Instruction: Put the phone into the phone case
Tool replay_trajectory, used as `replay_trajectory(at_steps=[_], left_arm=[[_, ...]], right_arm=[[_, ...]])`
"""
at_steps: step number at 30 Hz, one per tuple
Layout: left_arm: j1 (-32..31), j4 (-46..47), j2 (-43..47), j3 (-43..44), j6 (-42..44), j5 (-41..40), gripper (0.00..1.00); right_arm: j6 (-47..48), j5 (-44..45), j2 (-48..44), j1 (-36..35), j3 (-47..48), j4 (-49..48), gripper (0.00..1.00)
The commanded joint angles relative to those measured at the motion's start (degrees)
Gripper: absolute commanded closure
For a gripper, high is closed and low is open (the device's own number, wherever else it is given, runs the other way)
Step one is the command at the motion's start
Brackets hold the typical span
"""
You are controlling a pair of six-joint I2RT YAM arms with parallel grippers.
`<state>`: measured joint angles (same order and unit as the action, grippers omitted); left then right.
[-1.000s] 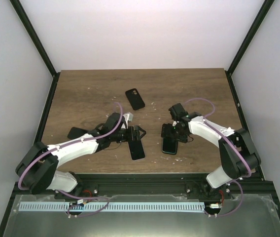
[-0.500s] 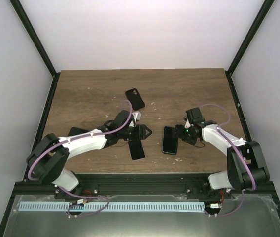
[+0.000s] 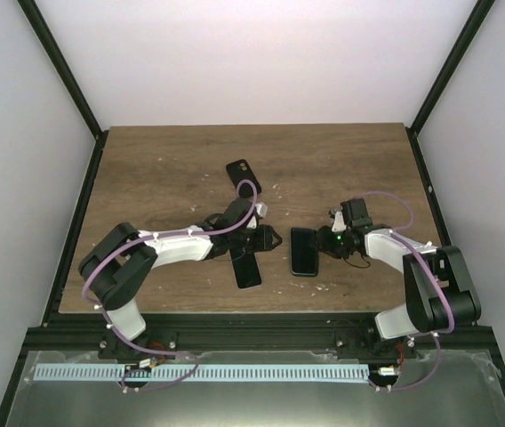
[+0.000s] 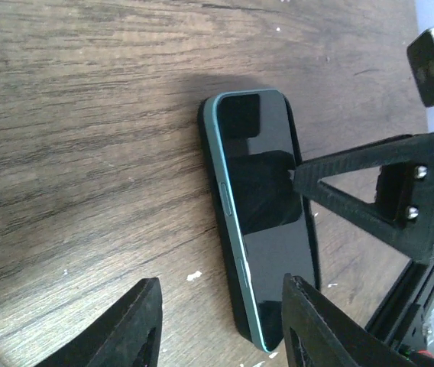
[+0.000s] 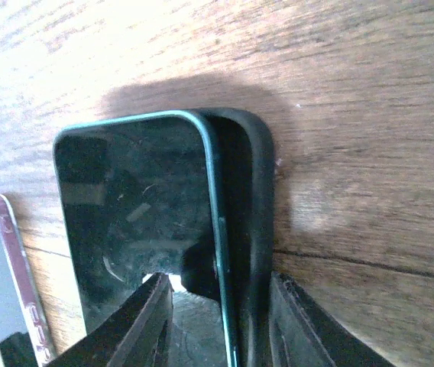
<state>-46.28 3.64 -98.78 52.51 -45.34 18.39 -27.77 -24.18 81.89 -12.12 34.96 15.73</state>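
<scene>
Phone (image 3: 304, 252) lay screen-up near the front of the worktop (image 3: 164, 169), resting in a dark-rimmed phone case (image 5: 251, 199). One long edge seemed to sit proud of the rim, so it looked only partly seated. The right fingers (image 5: 297, 325) straddled that raised edge and the rim beside it, probably to press the two together; I could not tell whether they truly pinched. The left fingers (image 4: 129, 325) stood apart and grasped nothing. The phone's near end lay just beyond them, a likely backstop against sliding. A second handset (image 3: 247, 267) lay just to the left under the left arm. Farther back, well apart, a black cover (image 3: 244, 177) with a camera cutout lay unused.
</scene>
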Motion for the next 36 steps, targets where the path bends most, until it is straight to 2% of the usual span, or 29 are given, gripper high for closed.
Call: replay_trajectory(at_steps=[1, 5, 11, 18, 22, 27, 31, 34, 36], left_arm=[[-0.22, 0.49, -1.18, 1.37, -0.20, 0.31, 0.56], [-0.29, 1.94, -3.15, 1.99, -0.93, 2.16, 0.58], [-0.98, 3.80, -6.94, 4.10, -2.22, 4.21, 0.61], [-1.33, 4.70, -10.45, 5.53, -2.97, 4.67, 0.62], [-1.78, 3.28, -12.28, 7.41, -2.26, 4.61, 0.70], [-2.28, 2.31, -13.81, 9.06, -1.94, 3.64, 0.88], [-3.51, 0.37, -14.56, 10.85, -1.87, 3.17, 0.97], [-3.98, -2.17, -14.77, 11.87, -2.17, 2.20, 0.97], [-4.00, -4.04, -14.52, 12.01, -2.38, 1.24, 0.91]], right_arm=[[1.08, -7.58, 0.71, 0.17, -0.20, -5.15, 0.67], [1.26, -8.65, 0.06, 0.23, -0.65, -4.68, 0.74], [2.53, -6.88, -0.93, 0.18, -2.59, -3.95, 0.75], [2.28, -9.48, -0.18, 0.18, -5.89, -9.28, 0.75], [1.42, -11.23, -0.27, 0.17, -6.95, -11.50, 0.75], [0.32, -12.60, -0.90, 0.18, -8.15, -13.66, 0.78], [-0.48, -13.45, -1.38, 0.25, -9.09, -15.20, 0.80], [-0.63, -13.09, -1.62, 0.23, -9.18, -15.27, 0.81], [-0.60, -12.04, -1.89, 0.20, -8.94, -14.65, 0.81]])
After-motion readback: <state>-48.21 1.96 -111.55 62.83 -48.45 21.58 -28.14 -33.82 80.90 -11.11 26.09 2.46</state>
